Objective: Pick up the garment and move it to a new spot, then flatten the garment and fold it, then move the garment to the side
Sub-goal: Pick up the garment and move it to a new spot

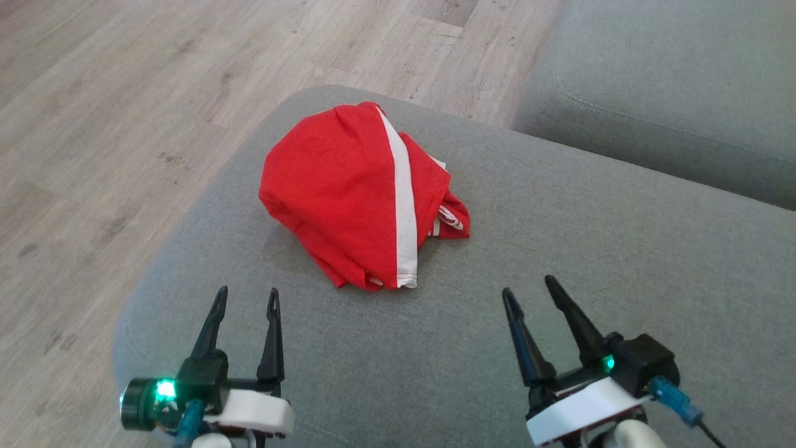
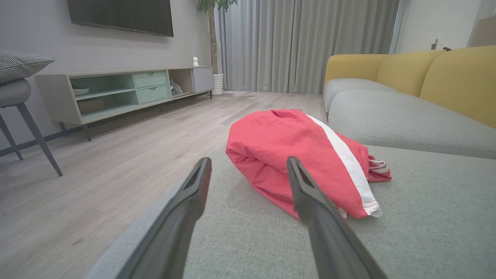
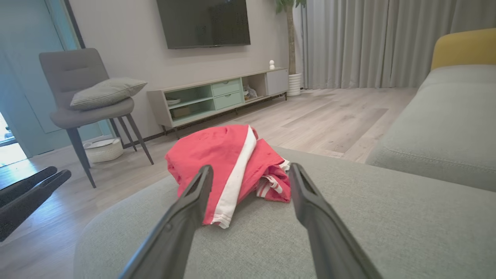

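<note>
In a living room: wood floor (image 1: 112, 93) runs along the left and far side. A grey sofa seat (image 1: 622, 261) takes the near ground. A second seat (image 1: 671, 81) lies beyond it at upper right, with a narrow gap between the two.

Garment (image 1: 336, 193): red, in a loose heap on the near seat, toward its far-left corner and close to the edge by the floor. It is bunched, with layers doubled over one another, neither flat nor folded in any orderly way. Cannot tell what kind of garment it is.

Left claw (image 1: 248, 290): low at near left, fingers spread, nothing between them. It points toward the heap's left flank and is short of it.

Right claw (image 1: 528, 285): low at near right, also spread and empty. It is angled toward the heap's near hem, clear of the cloth. In both wrist views the heap sits beyond the fingertips, untouched.

Stripe (image 1: 403, 186): white, running from the heap's far top down to the near hem. A bit of red-and-white trim (image 1: 451, 218) pokes out on the right side.

Progress, as judged: at the very start. Nothing is lifted. Pick-up, move to a new spot, flattening, folding and the final shift aside all remain. First job looks like a forward reach and pinch. On soft upholstery the fingers may snag the seat or take only the top layer.
</note>
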You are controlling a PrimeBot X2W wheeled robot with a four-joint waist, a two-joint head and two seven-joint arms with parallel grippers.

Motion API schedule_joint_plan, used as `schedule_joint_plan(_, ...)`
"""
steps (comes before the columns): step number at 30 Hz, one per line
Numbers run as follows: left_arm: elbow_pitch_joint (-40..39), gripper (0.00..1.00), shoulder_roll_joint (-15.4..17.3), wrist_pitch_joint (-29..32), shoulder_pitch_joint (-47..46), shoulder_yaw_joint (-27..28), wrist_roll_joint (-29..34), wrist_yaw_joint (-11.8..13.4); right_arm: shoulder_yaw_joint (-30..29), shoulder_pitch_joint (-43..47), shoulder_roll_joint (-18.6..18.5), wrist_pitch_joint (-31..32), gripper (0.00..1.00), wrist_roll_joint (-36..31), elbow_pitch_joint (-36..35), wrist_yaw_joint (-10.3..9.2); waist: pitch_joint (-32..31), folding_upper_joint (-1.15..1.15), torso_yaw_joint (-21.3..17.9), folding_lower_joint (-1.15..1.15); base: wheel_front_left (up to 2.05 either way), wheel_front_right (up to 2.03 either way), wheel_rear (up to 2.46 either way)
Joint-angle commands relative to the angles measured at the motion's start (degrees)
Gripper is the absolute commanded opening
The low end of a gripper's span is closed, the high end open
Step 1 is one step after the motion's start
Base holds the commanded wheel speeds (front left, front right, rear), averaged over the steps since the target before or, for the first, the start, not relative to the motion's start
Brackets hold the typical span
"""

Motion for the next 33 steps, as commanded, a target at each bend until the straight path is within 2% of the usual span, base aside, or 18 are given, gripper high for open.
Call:
schedule_joint_plan(1,-2.3,1.00,0.0,-0.6,-2.1,2.4,0.4,-0.2,1.7,-1.2,-0.3,-0.6,1.00,0.3,-1.8,-0.04,0.2,0.00,-0.3,0.00,0.00,0.00,0.00)
schedule_joint_plan(6,-3.5,1.00,0.8,-0.6,-3.6,2.3,1.3,-1.4,1.7,-1.7,-0.3,-0.6,1.00,0.1,-2.3,-0.04,1.5,0.00,-1.4,0.00,0.00,0.00,0.00)
schedule_joint_plan(12,0.4,1.00,4.8,0.2,-13.2,1.4,2.5,-6.0,0.8,-4.1,-0.3,-0.6,1.00,-2.3,-2.9,-0.04,6.3,0.00,-3.9,0.00,0.00,0.00,0.00)
schedule_joint_plan(16,5.6,1.00,7.7,5.5,-23.1,-0.3,2.7,-9.8,-0.8,-6.0,-0.3,-0.6,1.00,-3.8,-3.6,-0.04,10.2,0.00,-6.0,0.00,0.00,0.00,0.00)
schedule_joint_plan(19,9.9,1.00,9.7,10.2,-30.1,-2.6,1.6,-11.4,-1.5,-7.2,-0.3,-0.6,1.00,-4.8,-3.9,-0.04,13.0,0.00,-7.8,0.00,0.00,0.00,0.00)
schedule_joint_plan(22,15.2,1.00,11.9,15.4,-35.7,-5.6,-0.6,-11.9,-1.2,-8.0,-0.3,-0.6,1.00,-5.3,-3.9,-0.04,14.7,0.00,-9.5,0.00,0.00,0.00,0.00)
schedule_joint_plan(25,19.1,1.00,14.1,19.0,-39.6,-10.7,-5.6,-11.9,-0.6,-8.7,-0.3,-0.6,1.00,-5.3,-3.9,-0.04,15.9,0.00,-11.3,0.00,0.00,0.00,0.00)
schedule_joint_plan(26,19.1,1.00,14.1,19.0,-39.6,-10.7,-5.6,-11.9,-0.6,-8.7,-0.3,-0.6,1.00,-5.3,-3.9,-0.04,15.9,0.00,-11.3,0.00,0.00,0.00,0.00)
schedule_joint_plan(33,25.0,1.00,18.9,23.2,-44.5,-18.8,-17.3,-11.9,-0.4,-9.7,-0.3,-0.6,1.00,-5.0,-4.2,-0.04,18.0,0.00,-14.7,0.00,0.00,0.00,0.00)
